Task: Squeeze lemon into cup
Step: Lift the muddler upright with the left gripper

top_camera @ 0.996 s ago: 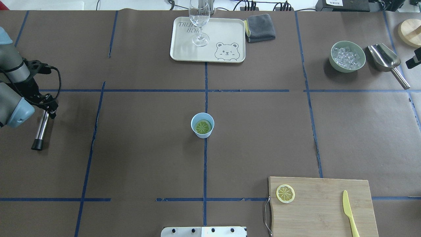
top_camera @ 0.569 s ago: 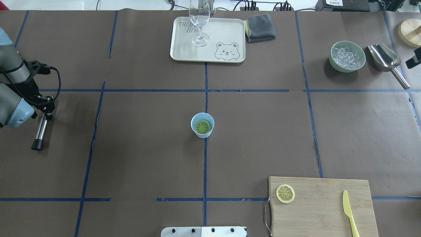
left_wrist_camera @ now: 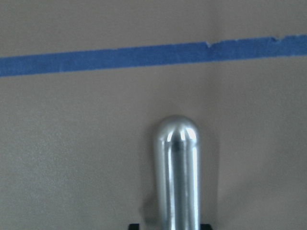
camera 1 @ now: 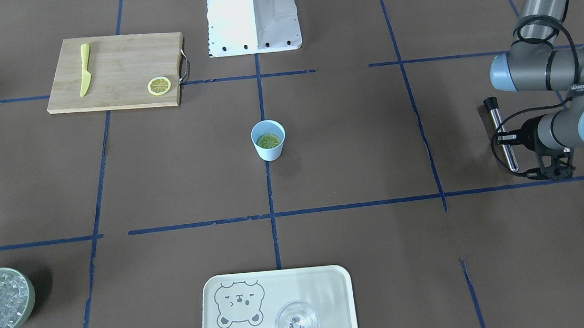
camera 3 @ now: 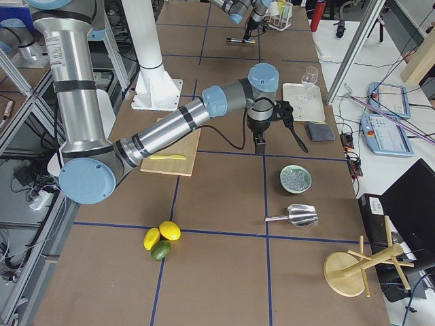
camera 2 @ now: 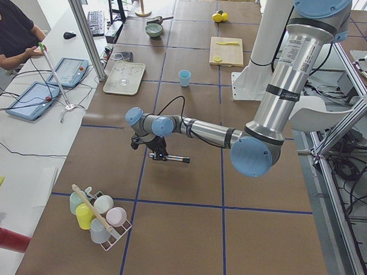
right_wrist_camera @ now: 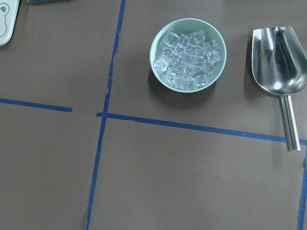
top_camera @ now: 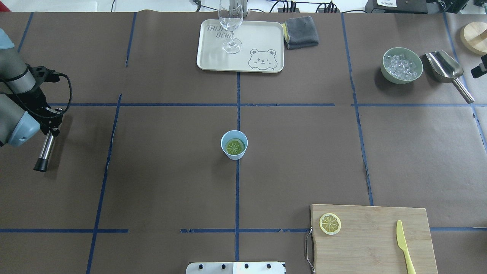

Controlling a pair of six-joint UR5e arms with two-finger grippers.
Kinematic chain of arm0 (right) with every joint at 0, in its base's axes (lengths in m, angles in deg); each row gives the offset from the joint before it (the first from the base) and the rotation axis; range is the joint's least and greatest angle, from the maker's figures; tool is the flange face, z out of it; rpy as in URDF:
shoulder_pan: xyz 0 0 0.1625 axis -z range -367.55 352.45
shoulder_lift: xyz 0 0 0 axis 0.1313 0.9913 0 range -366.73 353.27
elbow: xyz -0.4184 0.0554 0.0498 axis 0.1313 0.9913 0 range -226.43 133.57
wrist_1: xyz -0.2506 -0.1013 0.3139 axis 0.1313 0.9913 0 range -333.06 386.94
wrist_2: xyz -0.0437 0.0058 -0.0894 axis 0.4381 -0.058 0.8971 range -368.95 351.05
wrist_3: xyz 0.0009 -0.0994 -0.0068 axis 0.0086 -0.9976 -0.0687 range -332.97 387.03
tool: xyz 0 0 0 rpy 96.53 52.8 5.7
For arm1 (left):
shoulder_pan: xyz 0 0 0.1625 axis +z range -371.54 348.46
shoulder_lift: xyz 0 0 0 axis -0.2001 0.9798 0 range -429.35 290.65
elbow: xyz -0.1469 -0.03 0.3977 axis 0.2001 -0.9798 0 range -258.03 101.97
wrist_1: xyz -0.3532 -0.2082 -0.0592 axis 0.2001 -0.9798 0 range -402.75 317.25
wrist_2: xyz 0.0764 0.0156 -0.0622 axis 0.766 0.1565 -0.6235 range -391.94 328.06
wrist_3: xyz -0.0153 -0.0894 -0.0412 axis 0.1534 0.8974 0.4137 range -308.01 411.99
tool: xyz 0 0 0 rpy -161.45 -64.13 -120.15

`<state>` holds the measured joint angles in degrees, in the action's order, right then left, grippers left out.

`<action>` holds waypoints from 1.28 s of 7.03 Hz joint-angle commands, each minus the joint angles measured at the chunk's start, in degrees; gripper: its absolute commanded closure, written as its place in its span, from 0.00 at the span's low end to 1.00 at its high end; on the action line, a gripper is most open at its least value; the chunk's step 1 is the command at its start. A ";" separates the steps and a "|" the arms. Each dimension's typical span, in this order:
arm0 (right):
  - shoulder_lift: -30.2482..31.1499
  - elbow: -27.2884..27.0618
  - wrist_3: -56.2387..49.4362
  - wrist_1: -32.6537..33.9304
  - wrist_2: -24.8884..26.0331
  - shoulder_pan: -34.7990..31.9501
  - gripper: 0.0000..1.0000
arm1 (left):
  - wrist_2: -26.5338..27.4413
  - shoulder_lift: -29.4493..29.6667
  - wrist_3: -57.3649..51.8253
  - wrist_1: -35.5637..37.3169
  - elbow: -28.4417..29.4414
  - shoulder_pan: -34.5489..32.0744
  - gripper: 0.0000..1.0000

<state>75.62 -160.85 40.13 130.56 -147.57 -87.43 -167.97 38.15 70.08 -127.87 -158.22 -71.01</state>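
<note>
A thin round green lime slice lies inside the small light-blue cup at the table's centre. At 2 o'clock, a pale green bowl holds ice cubes. At 9 o'clock the left tool pinches a steel rod. Whether the right tool is spread cannot be told.

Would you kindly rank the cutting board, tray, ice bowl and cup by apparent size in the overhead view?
1. Cutting board, largest, though nearest the camera and cropped by the frame
2. Tray
3. Ice bowl
4. Cup, smallest
</note>
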 commanded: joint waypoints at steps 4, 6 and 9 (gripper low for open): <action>-0.52 0.16 0.09 0.17 -0.42 -0.09 0.00 | 19.42 4.20 -0.26 10.49 -27.22 -2.76 1.00; -0.44 0.60 0.18 0.53 -0.60 -0.09 0.00 | 24.67 6.92 0.88 10.42 -35.01 -2.85 1.00; -0.26 1.04 0.26 0.53 -0.60 -0.09 0.00 | 26.66 8.16 20.70 -1.51 -42.05 4.48 1.00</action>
<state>75.18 -159.80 40.32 131.14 -148.20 -87.53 -143.17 45.85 83.20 -124.99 -197.50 -71.25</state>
